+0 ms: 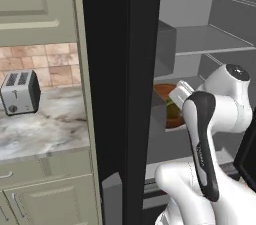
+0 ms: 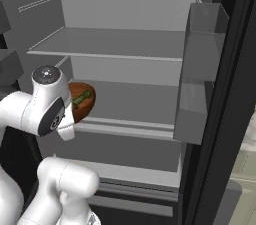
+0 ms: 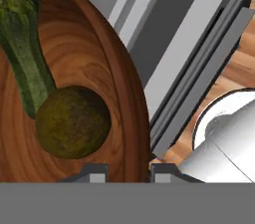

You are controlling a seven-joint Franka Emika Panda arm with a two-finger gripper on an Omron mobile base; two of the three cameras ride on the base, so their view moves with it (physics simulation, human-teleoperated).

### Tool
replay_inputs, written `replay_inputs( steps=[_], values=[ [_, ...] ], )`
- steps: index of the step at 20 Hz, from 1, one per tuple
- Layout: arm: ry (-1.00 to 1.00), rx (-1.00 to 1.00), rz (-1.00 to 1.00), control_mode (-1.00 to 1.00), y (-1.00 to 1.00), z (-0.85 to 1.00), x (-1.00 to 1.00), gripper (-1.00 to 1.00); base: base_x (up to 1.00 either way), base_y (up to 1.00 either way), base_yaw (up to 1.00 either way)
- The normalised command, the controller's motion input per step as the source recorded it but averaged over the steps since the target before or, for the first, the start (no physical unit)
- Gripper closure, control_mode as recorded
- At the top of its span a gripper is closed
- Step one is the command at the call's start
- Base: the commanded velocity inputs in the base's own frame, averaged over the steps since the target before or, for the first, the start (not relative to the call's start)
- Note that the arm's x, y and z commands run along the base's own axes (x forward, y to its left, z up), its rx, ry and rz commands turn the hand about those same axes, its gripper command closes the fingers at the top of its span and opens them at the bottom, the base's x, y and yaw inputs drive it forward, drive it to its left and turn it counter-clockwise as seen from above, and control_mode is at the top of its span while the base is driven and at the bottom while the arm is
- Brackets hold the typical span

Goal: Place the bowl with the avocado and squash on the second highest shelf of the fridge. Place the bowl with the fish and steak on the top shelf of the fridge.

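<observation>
The bowl [image 3: 89, 68] with the avocado [image 3: 72, 121] and squash [image 3: 22, 44] sits at the second highest shelf's [image 2: 135, 101] left front edge, half hidden by the arm; gripper [image 3: 128, 172] clamped on its rim.

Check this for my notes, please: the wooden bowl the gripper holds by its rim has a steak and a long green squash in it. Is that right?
Not quite. The round thing in the bowl is a dark olive avocado, not a steak; the hand view shows it lying by the squash. The gripper does pinch the bowl's rim.
</observation>
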Motion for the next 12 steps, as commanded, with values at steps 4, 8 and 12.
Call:
replay_inputs(
  steps=[4, 8, 12],
  values=[
    [0.02, 0.04, -0.18, -1.00, -0.12, -0.31, 1.00, 1.00, 0.00, 0.00, 0.00],
    [0.03, 0.00, -0.14, -1.00, -0.12, -0.61, 1.00, 1.00, 0.00, 0.00, 0.00],
    [0.00, 0.00, -0.13, -1.00, -0.01, -0.27, 1.00, 1.00, 0.00, 0.00, 0.00]
  ],
)
